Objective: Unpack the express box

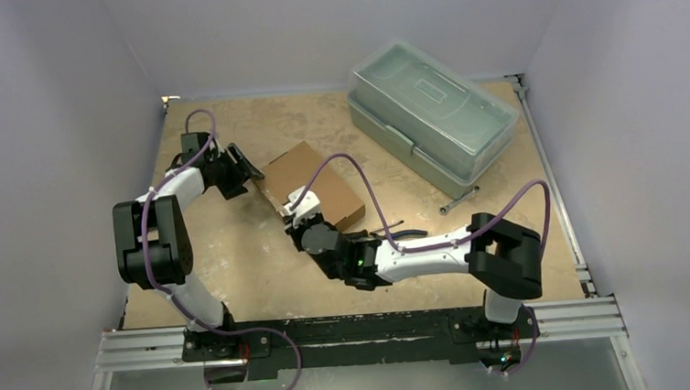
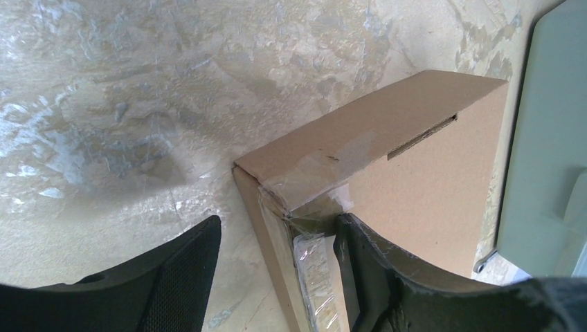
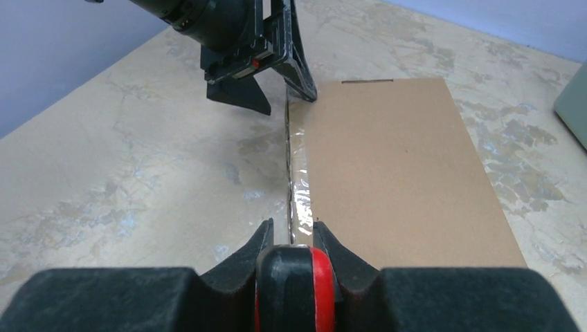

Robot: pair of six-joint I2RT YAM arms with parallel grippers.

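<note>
Express box (image 1: 285,172) likely light, stiff; tape slick, so grip corners. Left claw (image 2: 277,221) half-open astride corner, holding nothing; right claw (image 3: 293,227) clamps black-red tool (image 3: 294,290).

Top cam: high above the near edge, looking down at the whole mottled tan wooden tabletop (image 1: 255,265). Wrist cams: low n close, at opposite ends of the flat brown cardboard box (image 1: 308,175), which all 3 views share.

The express box (image 1: 309,186) is matt cardboard with glossy tape (image 3: 300,197); the tabletop (image 1: 264,265) is perhaps plywood.
</note>
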